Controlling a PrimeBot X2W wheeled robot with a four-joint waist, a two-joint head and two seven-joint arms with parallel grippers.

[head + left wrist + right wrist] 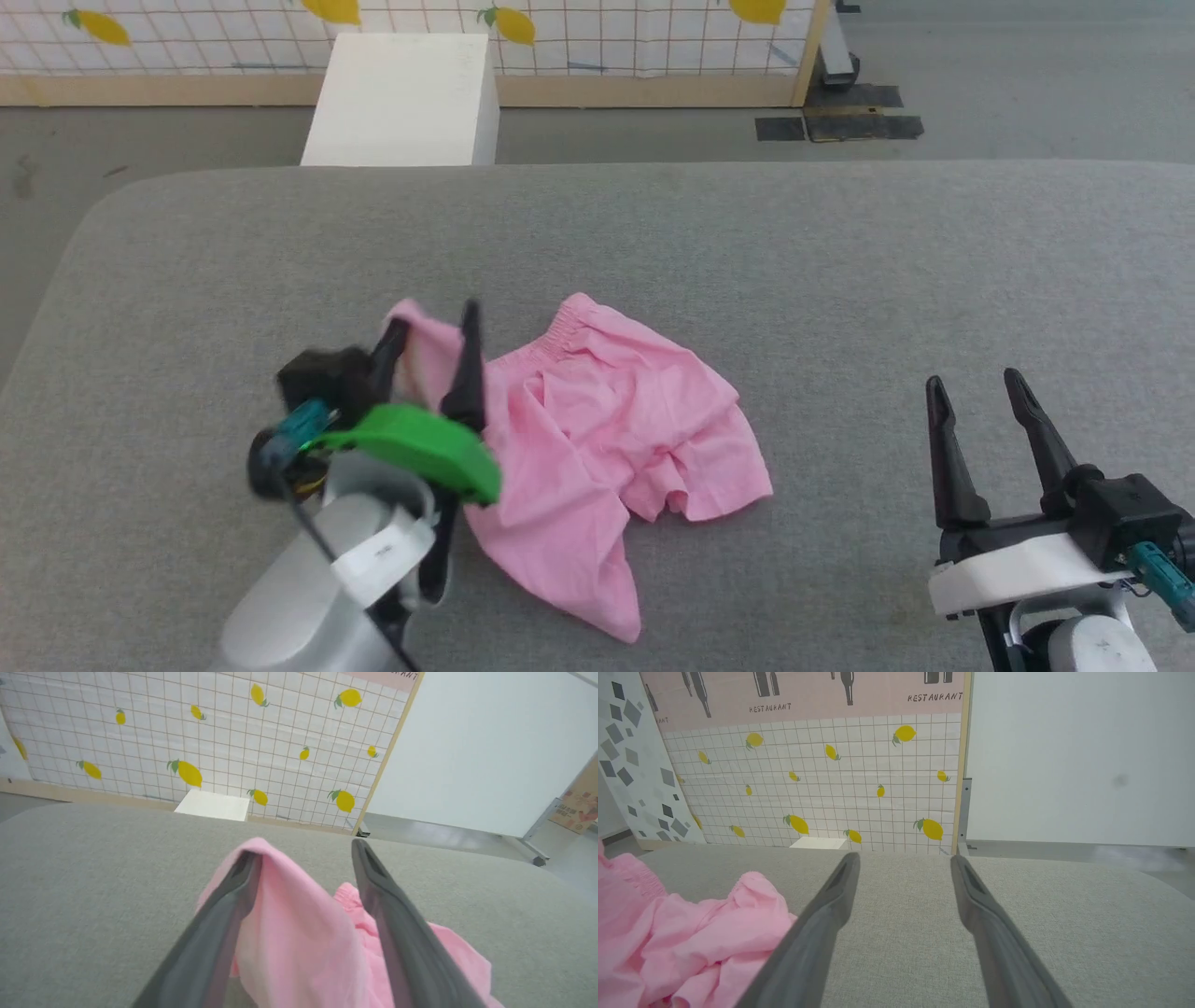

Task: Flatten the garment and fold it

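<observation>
Pink shorts lie crumpled on the grey table in the head view, waistband on the far side. One corner stands up between the spread jaws of the left gripper. The right gripper sits well apart from them, its jaws wide too.

From the left wrist, the cloth drapes over one finger, and the jaws are apart, not pinching.

From the right wrist, the open fingers point across grey table, with the shorts at that view's left.
</observation>
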